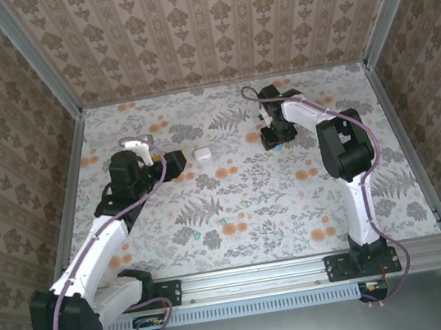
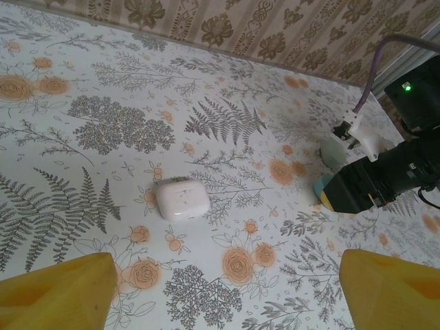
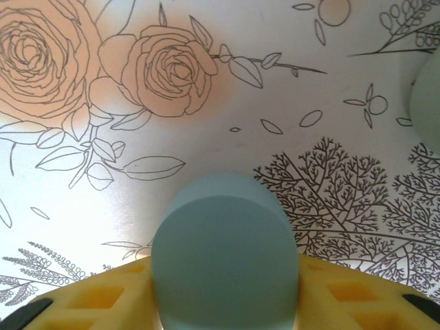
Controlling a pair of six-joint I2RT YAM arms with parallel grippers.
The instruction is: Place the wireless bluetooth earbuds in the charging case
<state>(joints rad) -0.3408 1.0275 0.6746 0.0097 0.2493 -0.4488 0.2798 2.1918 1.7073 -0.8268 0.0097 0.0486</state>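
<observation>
Here, floral table (image 1: 309, 201). Left gripper (image 2: 223, 292) wide open, empty, near white case (image 2: 182, 199), pebble-shaped, closed, lying mid-table. Right gripper (image 3: 225, 295) at far side, fingers (image 3: 96, 299) flanking pale teal case (image 3: 225, 247), rounded, smooth; real grip I cannot tell. Tiny teal earbud (image 1: 212, 239) loose toward front.

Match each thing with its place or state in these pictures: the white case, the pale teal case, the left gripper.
Things:
1. white case
2. pale teal case
3. left gripper

Places or states:
A. wide open, holding nothing
B. lying closed on the floral table, untouched
C. between the yellow fingers of the right gripper

Pairs: 1-B, 2-C, 3-A.
</observation>
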